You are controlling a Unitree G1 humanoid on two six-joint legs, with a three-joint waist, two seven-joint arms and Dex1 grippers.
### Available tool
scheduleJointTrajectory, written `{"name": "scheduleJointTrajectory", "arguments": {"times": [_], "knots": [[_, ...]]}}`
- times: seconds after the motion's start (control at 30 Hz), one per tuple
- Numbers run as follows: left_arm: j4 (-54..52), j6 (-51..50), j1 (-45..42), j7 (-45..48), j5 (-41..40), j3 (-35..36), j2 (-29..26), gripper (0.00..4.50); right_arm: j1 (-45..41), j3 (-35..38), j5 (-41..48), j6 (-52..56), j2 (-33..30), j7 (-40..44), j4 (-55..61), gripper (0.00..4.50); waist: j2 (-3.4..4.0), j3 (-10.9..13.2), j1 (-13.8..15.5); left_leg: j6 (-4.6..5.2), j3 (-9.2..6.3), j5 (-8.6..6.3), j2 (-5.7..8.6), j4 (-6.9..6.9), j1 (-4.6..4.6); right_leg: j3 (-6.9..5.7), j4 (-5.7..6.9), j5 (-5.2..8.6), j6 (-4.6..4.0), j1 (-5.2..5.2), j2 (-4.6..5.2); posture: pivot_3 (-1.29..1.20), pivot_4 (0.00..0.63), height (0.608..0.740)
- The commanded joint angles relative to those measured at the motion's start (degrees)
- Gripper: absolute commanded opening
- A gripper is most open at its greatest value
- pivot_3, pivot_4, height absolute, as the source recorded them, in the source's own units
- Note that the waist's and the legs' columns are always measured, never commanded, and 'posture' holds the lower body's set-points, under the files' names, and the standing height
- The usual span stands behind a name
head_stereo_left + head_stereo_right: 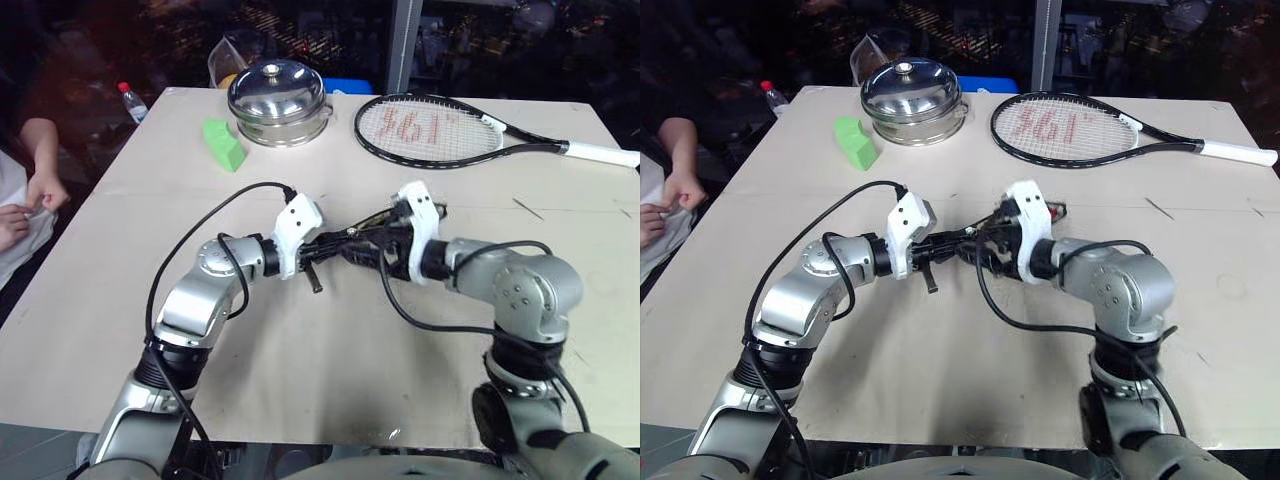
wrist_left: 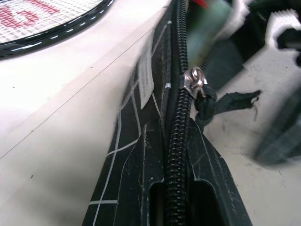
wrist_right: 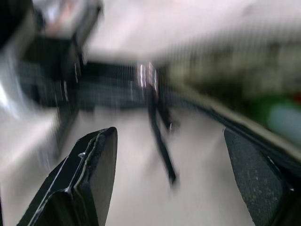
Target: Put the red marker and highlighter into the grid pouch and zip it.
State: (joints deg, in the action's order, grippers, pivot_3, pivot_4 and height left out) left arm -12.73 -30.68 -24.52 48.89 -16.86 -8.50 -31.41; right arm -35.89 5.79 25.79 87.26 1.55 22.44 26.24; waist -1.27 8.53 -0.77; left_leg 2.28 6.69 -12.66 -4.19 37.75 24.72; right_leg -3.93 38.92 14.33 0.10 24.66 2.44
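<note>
1. Zipping looks like the step in hand: the grid pouch (image 2: 141,155) is held up off the counter (image 1: 300,370), about mid-counter, strung between the two arms.
2. Left tool (image 1: 312,252) is clamped tight on one end of the pouch; the left wrist view has the zipper chain running straight out between its fingers.
3. Zipper slider (image 2: 194,80) sits partway along the chain. Teeth on the near side look meshed; beyond it the mouth appears still parted, so my read is partly zipped, not finished.
4. Past the slider, blurred pale green and a bit of red sit at the open end, probably the highlighter (image 2: 207,28) and red marker (image 2: 200,3) already inside. Too blurred to be sure.
5. Right tool (image 3: 169,155) has its fingers spread with nothing between them; a dark dangling pull strap (image 3: 160,141) hangs ahead of it, not gripped.
6. Left to do, by my judgement: catch the pull, run the slider to the far end, close it fully.
7. Pouch long axis runs roughly across the counter, left arm to right arm, parallel to the near edge; zipper edge faces up, open end toward the right arm.
8. Tennis racket (image 1: 440,130), steel lidded pot (image 1: 278,100) and green wedge block (image 1: 222,143) lie toward the far edge, well apart.
</note>
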Motion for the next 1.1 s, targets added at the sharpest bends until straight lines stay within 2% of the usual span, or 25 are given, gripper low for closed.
{"name": "scheduleJointTrajectory", "arguments": {"times": [0.03, 0.07, 0.1, 0.17, 0.27, 0.37, 0.6, 0.67, 0.8, 0.93, 0.97, 1.0, 1.03, 1.1], "knots": [[-1.51, 1.16, -0.64, 0.35, 0.51, -0.32, -0.52, 0.0, -1.76, 1.87, 0.93, -1.03, 1.27, -1.78, -0.2, 1.91, 0.01, 0.0, 0.05, 0.0, 0.01, 0.0, 0.0, 0.0, 0.0, 0.0, -0.01, 0.0, 0.0, 0.0, 0.0, 0.0, 0.15, 0.74], [-1.58, 1.33, -0.6, 0.32, 0.61, -0.43, -0.65, 0.0, -1.93, 2.06, 0.9, -1.03, 1.57, -2.26, -0.47, 1.59, 0.0, 0.0, 0.01, 0.0, 0.01, 0.0, 0.01, -0.01, 0.01, 0.0, -0.01, 0.0, 0.0, 0.0, 0.02, 0.0, 0.15, 0.74], [-1.65, 1.47, -0.57, 0.3, 0.72, -0.52, -0.78, 0.0, -2.03, 2.23, 0.98, -0.92, 1.78, -2.64, -0.64, 0.85, 0.01, 0.0, -0.01, 0.0, 0.02, 0.0, 0.0, -0.01, 0.01, 0.01, -0.02, 0.0, 0.0, 0.0, 0.02, 0.0, 0.15, 0.74], [-1.87, 1.63, -0.22, 0.11, 0.9, -0.49, -0.8, 0.0, -1.79, 2.31, 1.37, -0.41, 2.06, -3.14, -0.39, 0.03, 0.01, 0.0, -0.06, 0.02, 0.02, -0.01, 0.0, -0.01, 0.0, 0.01, -0.01, 0.0, 0.0, 0.0, 0.01, 0.0, 0.15, 0.74], [-2.33, 1.54, 0.42, -0.33, 0.92, -0.06, -0.78, 0.0, -1.13, 2.4, 1.62, 0.26, 1.69, -4.03, 0.9, 0.03, 0.01, 0.0, -0.08, 0.03, 0.0, -0.02, -0.01, -0.02, -0.01, 0.01, 0.0, 0.0, -0.01, 0.0, 0.0, 0.0, 0.15, 0.74], [-2.45, 1.75, 1.39, -0.6, 1.01, 0.65, -1.39, 0.0, -0.56, 2.33, 0.25, 0.37, -1.76, -5.96, 3.61, 0.03, 0.01, 0.01, -0.07, 0.03, 0.01, -0.02, -0.01, -0.02, 0.0, 0.01, -0.01, 0.0, 0.0, 0.0, 0.01, 0.0, 0.15, 0.74], [0.46, 4.42, 2.2, -0.69, 2.84, 1.64, -4.22, 0.0, 0.7, 1.18, -5.11, -0.6, -20.93, -9.66, 7.52, 0.03, 0.03, 0.02, -0.09, 0.04, 0.03, -0.03, 0.01, -0.02, -0.01, 0.02, -0.04, 0.01, -0.01, 0.0, 0.07, 0.0, 0.15, 0.74], [1.85, 7.18, 2.15, -0.48, 4.5, 1.1, -5.02, 0.0, 1.06, 1.28, -5.98, -1.48, -24.72, -9.8, 7.35, 0.03, 0.04, 0.02, -0.15, 0.04, 0.03, -0.03, 0.01, -0.06, -0.01, 0.03, -0.04, 0.02, -0.01, 0.02, 0.05, 0.0, 0.15, 0.74], [5.34, 15.25, 1.58, -0.84, 8.66, -0.95, -5.0, 0.0, 3.27, 0.17, -5.06, -4.07, -27.66, -8.24, 7.96, 0.03, 0.04, 0.02, -0.08, 0.04, 0.07, -0.02, -0.01, -0.18, -0.07, 0.09, -0.06, 0.02, -0.02, 0.04, -0.05, 0.0, 0.15, 0.74], [10.29, 25.44, 1.02, 2.03, 10.44, -2.78, -4.48, 0.0, 10.32, -0.23, -0.15, -18.38, -26.86, 0.61, 9.62, 0.03, 0.03, 0.02, 0.14, 0.05, 0.1, -0.03, 0.0, -0.22, -0.03, 0.08, -0.15, 0.02, -0.01, 0.04, -0.02, 0.0, 0.15, 0.74], [11.2, 27.03, 1.47, 3.11, 9.6, -2.14, -4.47, 0.77, 12.81, -1.32, -1.13, -22.33, -28.64, 2.2, 9.74, 0.0, 0.03, 0.03, 0.14, 0.05, 0.11, -0.03, 0.01, -0.23, -0.02, 0.09, -0.17, 0.02, 0.0, 0.04, -0.01, 0.0, 0.15, 0.74], [11.88, 28.33, 1.94, 3.73, 8.94, -1.41, -4.48, 1.05, 15.05, -2.23, -2.22, -25.49, -30.4, 3.45, 9.83, 0.6, 0.03, 0.03, 0.15, 0.06, 0.11, -0.03, 0.01, -0.23, 0.0, 0.08, -0.19, 0.02, 0.01, 0.04, -0.01, 0.0, 0.15, 0.74], [12.23, 29.15, 2.78, 4.17, 7.98, -0.18, -4.69, 1.52, 18.22, -2.64, -2.55, -29.15, -32.26, 5.8, 10.62, 0.91, 0.03, 0.03, 0.13, 0.06, 0.12, -0.04, 0.02, -0.23, -0.01, 0.09, -0.21, 0.02, 0.02, 0.04, 0.02, 0.0, 0.15, 0.74], [10.92, 27.91, 5.44, 5.76, 3.69, 3.41, -5.32, 2.46, 24.31, 0.32, 0.25, -34.15, -33.04, 10.13, 12.51, 1.85, 0.01, 0.02, 0.16, 0.06, 0.12, -0.04, 0.02, -0.23, 0.01, 0.08, -0.25, 0.02, 0.03, 0.03, 0.04, 0.0, 0.15, 0.74]]}}
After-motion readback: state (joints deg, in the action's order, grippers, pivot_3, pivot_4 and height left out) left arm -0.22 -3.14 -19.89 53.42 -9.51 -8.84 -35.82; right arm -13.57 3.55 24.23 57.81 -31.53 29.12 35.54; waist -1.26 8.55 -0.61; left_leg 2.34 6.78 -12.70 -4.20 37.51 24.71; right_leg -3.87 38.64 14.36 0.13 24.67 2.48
